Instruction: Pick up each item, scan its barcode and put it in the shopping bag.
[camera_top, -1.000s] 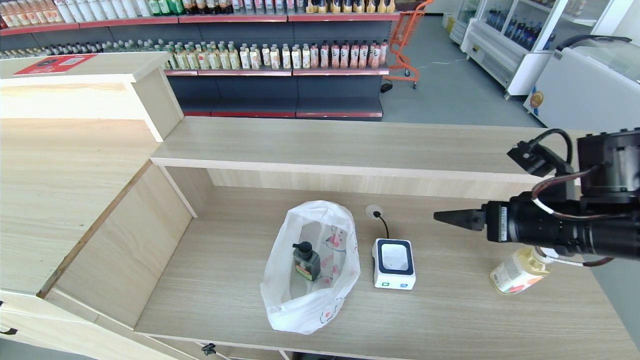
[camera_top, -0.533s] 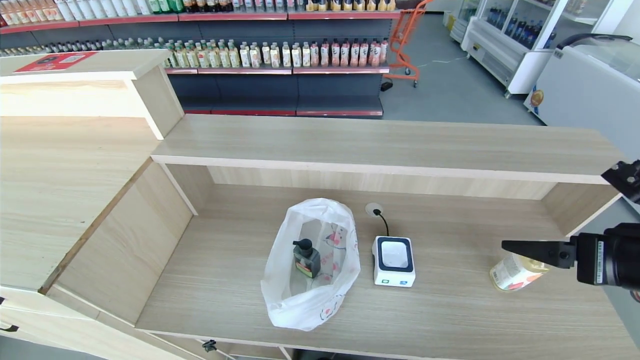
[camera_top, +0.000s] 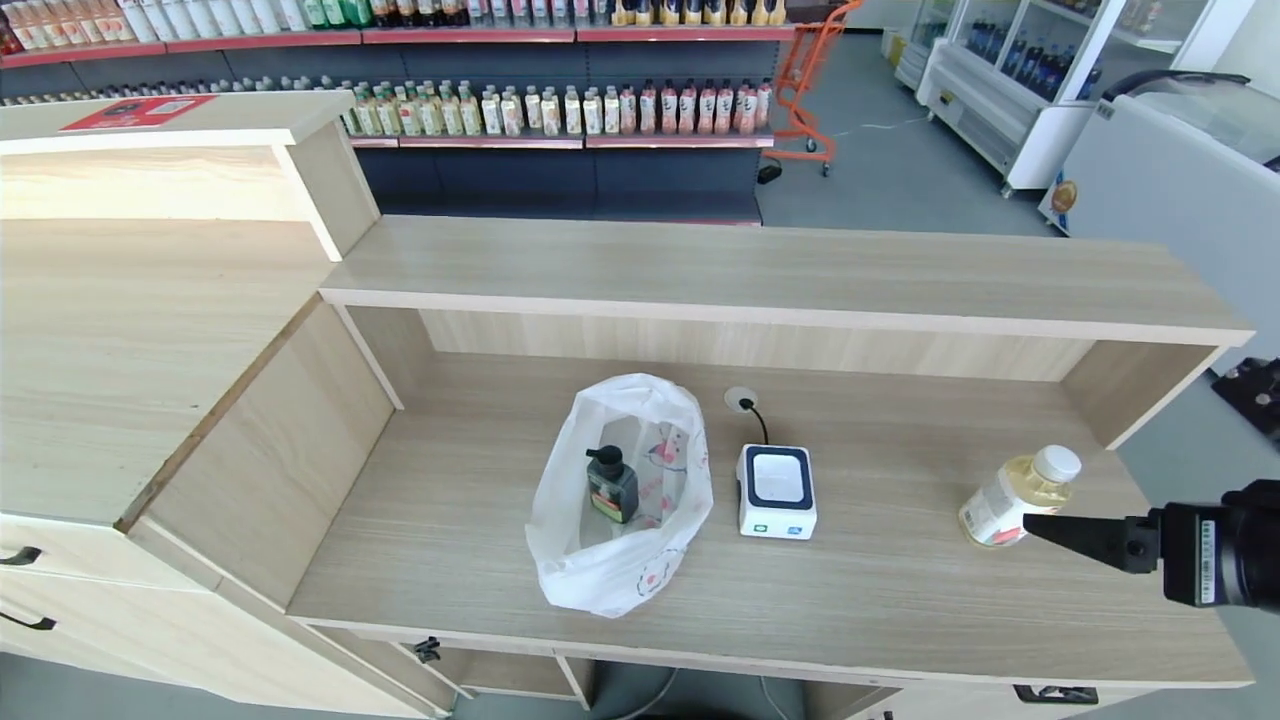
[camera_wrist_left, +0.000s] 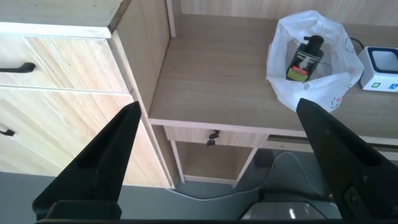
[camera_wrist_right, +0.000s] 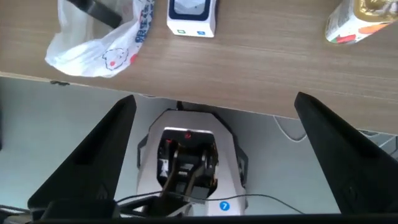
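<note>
On the pale wooden surface (camera_top: 860, 600), the crumpled white plastic shopping bag (camera_top: 600, 575) stands open with a dark pump bottle (camera_top: 611, 485) already inside. Just beside it at 3 o'clock is the small white barcode scanner (camera_top: 777, 490) with its dark window facing up. The clear bottle of yellow liquid with a white cap (camera_top: 1015, 495) is well apart from the scanner, further out at 3 o'clock and near the surface's right end. It seems to stand upright, though the slant of the head view leaves that unsure. The right gripper (camera_wrist_right: 214, 99) hangs at about 4 o'clock of that bottle, close to it but apparently not touching, its fingers (camera_top: 1070, 528) spread wide and empty. The left gripper (camera_wrist_left: 217, 104) sits off the surface's near-left corner, at about 8 o'clock of the bag, fingers likewise released. The likely risk is a sideways approach clipping the tall, smooth bottle and tipping it, so that it rolls off the nearby right end. A grasp over the label could also hide the barcode from the scanner.
</note>
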